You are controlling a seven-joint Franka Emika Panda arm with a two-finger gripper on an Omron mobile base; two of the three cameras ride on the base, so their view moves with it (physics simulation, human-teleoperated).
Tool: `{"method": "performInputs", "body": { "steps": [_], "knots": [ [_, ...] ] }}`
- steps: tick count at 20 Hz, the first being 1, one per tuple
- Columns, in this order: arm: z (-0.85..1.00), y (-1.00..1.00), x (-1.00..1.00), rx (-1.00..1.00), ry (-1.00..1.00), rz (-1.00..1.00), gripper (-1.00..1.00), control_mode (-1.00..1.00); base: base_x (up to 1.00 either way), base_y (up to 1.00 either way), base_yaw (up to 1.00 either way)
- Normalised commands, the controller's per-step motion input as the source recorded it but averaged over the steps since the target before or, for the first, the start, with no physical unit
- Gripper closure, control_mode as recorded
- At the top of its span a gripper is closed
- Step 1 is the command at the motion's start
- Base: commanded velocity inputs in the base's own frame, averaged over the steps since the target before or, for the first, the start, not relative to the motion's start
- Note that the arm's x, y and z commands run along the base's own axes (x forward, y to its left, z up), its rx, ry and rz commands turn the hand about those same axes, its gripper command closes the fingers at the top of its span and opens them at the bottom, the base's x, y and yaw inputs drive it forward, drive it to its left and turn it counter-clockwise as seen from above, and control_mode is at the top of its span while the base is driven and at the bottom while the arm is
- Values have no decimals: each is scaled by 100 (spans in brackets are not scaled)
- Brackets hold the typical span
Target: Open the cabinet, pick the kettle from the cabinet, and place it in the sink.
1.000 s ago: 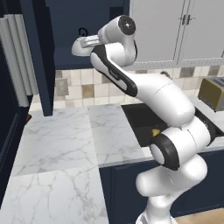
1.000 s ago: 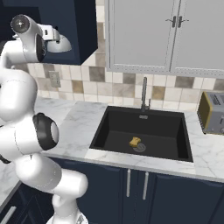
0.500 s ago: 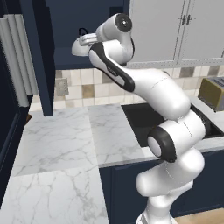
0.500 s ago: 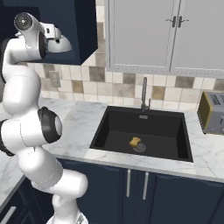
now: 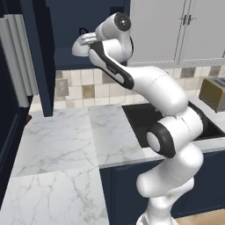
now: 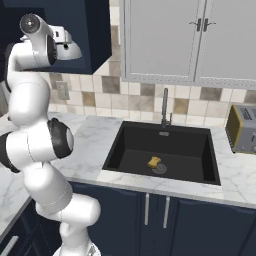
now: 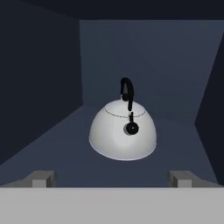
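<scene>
White-silver kettle [image 7: 123, 131] centred ahead of wide-open jaws, untouched

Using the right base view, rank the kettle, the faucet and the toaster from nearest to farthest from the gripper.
1. The kettle: inside the open navy cabinet, right at the open gripper, upper left.
2. The faucet: behind the black sink, middle of the counter.
3. The toaster: on the counter at the far right edge.
</scene>
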Motion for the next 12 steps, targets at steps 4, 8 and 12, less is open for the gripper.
{"method": "performInputs", "body": {
  "steps": [4,8,12],
  "knots": [
    [-2,10,15,0,-1,0,-100,-100,0,0,0],
    [-3,9,15,0,-1,0,-100,-100,0,0,0],
    [-2,10,21,0,-1,-3,-100,-100,0,0,0]
  ]
}}
